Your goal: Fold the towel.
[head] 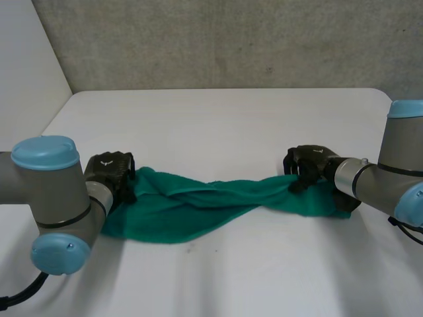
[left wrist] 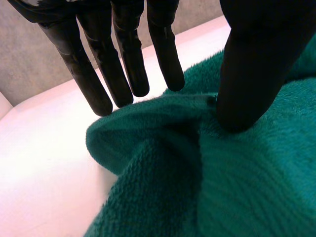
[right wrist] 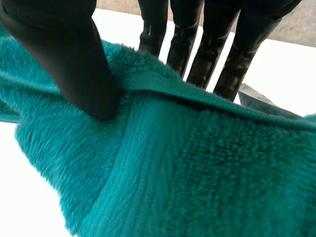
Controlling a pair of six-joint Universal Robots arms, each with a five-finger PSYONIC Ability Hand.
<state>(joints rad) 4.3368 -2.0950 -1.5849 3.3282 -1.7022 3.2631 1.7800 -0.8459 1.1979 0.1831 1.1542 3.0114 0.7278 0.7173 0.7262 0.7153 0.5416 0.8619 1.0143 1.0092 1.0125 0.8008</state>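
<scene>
Right hand (head: 310, 163) pinches one end of the twisted towel (head: 198, 201) on the table (head: 231, 125); left hand (head: 112, 173), fingers straight, only thumbs the other. A pull could slip that loose end free.

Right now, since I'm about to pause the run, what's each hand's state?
Left hand: open, fingers straight, thumb resting on the towel.
Right hand: shut on the towel, thumb and fingers pinching its edge.

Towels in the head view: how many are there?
1: a green towel lying twisted on the table, left hand at one end, right hand at the other.
</scene>
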